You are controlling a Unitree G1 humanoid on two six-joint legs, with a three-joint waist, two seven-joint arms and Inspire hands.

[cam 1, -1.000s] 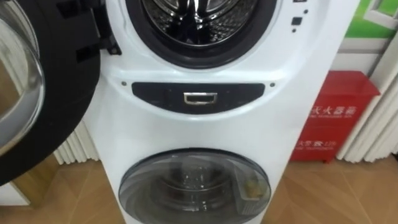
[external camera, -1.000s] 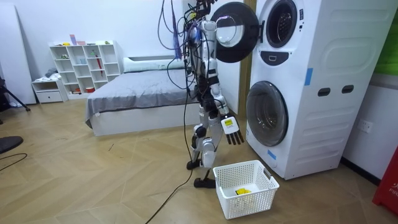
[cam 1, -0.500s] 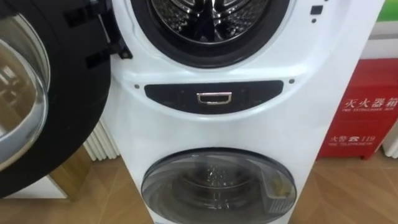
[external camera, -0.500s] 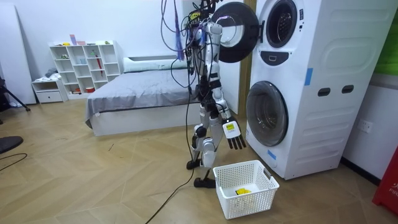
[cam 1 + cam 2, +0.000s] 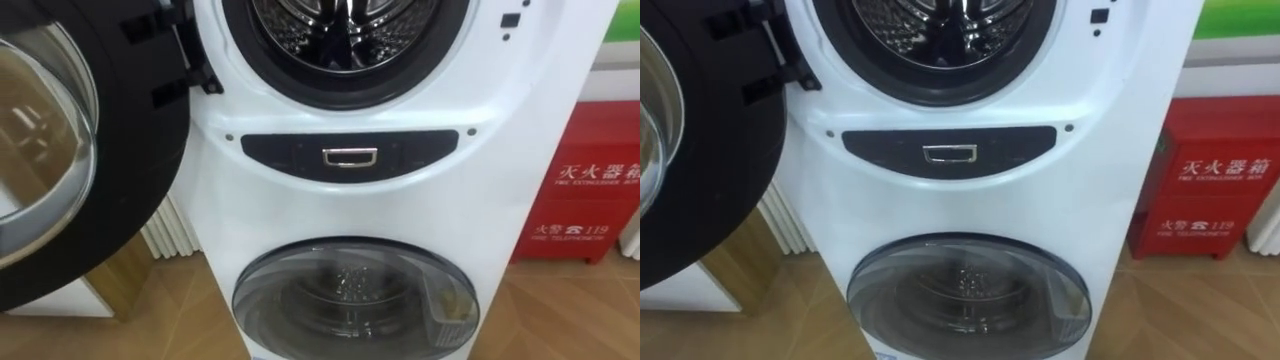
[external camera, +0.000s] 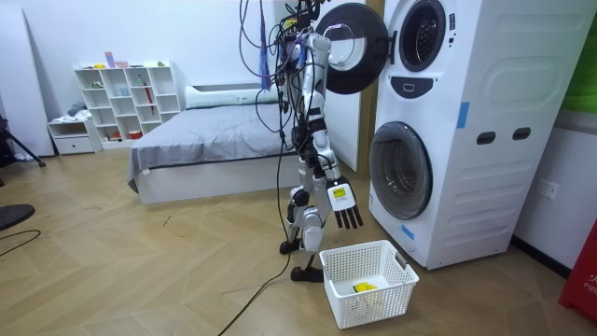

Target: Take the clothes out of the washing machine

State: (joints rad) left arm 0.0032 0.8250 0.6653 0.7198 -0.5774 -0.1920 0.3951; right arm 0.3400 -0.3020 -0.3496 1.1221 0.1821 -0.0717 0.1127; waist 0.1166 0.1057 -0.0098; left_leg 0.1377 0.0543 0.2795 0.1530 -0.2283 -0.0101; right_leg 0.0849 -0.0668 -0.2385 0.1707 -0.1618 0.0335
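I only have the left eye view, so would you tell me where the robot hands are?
Observer: The right robot hand hangs open at the robot's side, holding nothing.
Operator: Thank you. Is there anywhere to put the clothes?
Observer: Yes, a white basket stands on the floor by the robot's feet, before the lower washer.
Operator: Is the basket empty?
Observer: No, something small and yellow lies in it.
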